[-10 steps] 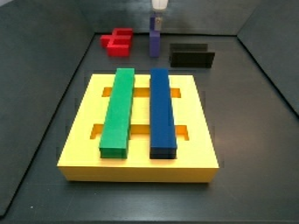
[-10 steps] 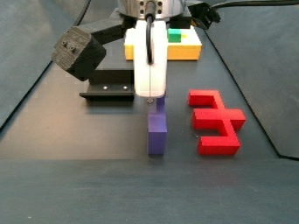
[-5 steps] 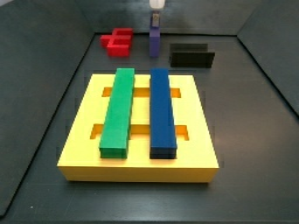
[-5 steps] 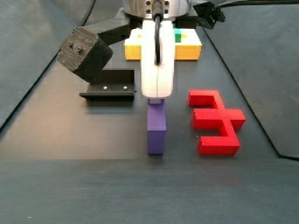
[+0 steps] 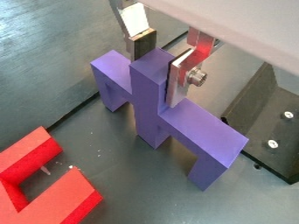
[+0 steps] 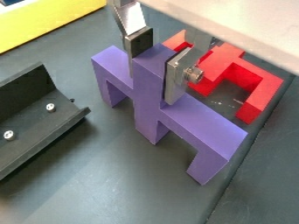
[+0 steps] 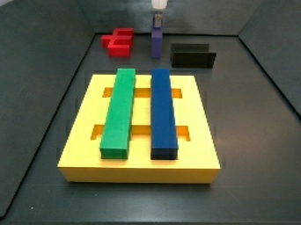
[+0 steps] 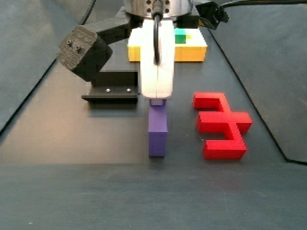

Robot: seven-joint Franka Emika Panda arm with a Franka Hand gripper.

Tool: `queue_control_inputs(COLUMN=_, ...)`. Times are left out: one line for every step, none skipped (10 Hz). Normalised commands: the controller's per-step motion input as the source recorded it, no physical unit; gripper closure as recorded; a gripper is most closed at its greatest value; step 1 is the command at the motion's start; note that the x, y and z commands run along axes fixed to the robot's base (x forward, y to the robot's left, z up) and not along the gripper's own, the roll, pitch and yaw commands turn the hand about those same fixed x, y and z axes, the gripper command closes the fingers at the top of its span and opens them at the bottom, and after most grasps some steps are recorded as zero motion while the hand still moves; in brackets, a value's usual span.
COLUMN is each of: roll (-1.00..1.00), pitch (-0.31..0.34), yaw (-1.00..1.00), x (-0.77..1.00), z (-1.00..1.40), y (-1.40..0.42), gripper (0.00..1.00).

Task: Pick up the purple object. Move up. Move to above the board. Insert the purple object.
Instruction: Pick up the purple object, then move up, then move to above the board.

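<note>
The gripper (image 5: 163,57) clasps the purple object's (image 5: 176,118) central post between its fingers (image 5: 184,75). The piece seems to rest on the dark grey floor (image 8: 72,135), far from the board (image 7: 83,145). Grey walls (image 7: 59,18) enclose the space.

Purple object (image 5: 163,109), yellow board (image 7: 141,156)

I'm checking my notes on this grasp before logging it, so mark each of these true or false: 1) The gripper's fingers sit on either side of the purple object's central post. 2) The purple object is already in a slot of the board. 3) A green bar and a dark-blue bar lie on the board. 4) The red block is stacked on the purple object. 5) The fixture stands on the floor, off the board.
1) True: the gripper straddles the post of the purple object.
2) False: it is on the dark floor, away from the board.
3) True: the green bar and dark-blue bar lie side by side.
4) False: the red block sits beside it on the floor.
5) True: the fixture is on the floor.
</note>
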Motion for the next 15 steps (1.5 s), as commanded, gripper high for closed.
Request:
queue_control_inputs(roll=0.0, pitch=0.0, yaw=0.0, x=0.0, z=0.0, y=0.0, gripper=1.0)
queue_control_inputs(roll=0.0, pitch=0.0, yaw=0.0, x=0.0, z=0.0, y=0.0, gripper=1.0)
queue_control_inputs(roll=0.0, pitch=0.0, yaw=0.0, x=0.0, z=0.0, y=0.0, gripper=1.0)
queue_control_inputs(roll=0.0, pitch=0.0, yaw=0.0, x=0.0, z=0.0, y=0.0, gripper=1.0)
queue_control_inputs(roll=0.0, pitch=0.0, yaw=0.0, x=0.0, z=0.0, y=0.0, gripper=1.0)
queue_control_inputs(roll=0.0, pitch=0.0, yaw=0.0, x=0.0, z=0.0, y=0.0, gripper=1.0)
queue_control_inputs(roll=0.0, pitch=0.0, yaw=0.0, x=0.0, z=0.0, y=0.0, gripper=1.0)
queue_control_inputs(roll=0.0, pitch=0.0, yaw=0.0, x=0.0, z=0.0, y=0.0, gripper=1.0)
queue_control_inputs(roll=0.0, pitch=0.0, yaw=0.0, x=0.0, z=0.0, y=0.0, gripper=1.0)
queue_control_inputs(roll=0.0, pitch=0.0, yaw=0.0, x=0.0, z=0.0, y=0.0, gripper=1.0)
queue_control_inputs(roll=0.0, pitch=0.0, yaw=0.0, x=0.0, z=0.83, y=0.0, gripper=1.0)
queue_control_inputs(roll=0.0, pitch=0.011, yaw=-0.01, x=0.0, z=0.78, y=-0.01, gripper=1.0)
queue_control_inputs(roll=0.01, pitch=0.035, yaw=-0.01, x=-0.01, z=0.64, y=-0.02, gripper=1.0)
queue_control_inputs(roll=0.03, pitch=0.023, yaw=0.0, x=0.02, z=0.2, y=-0.01, gripper=1.0)
queue_control_inputs(roll=0.0, pitch=0.0, yaw=0.0, x=0.0, z=1.4, y=0.0, gripper=1.0)
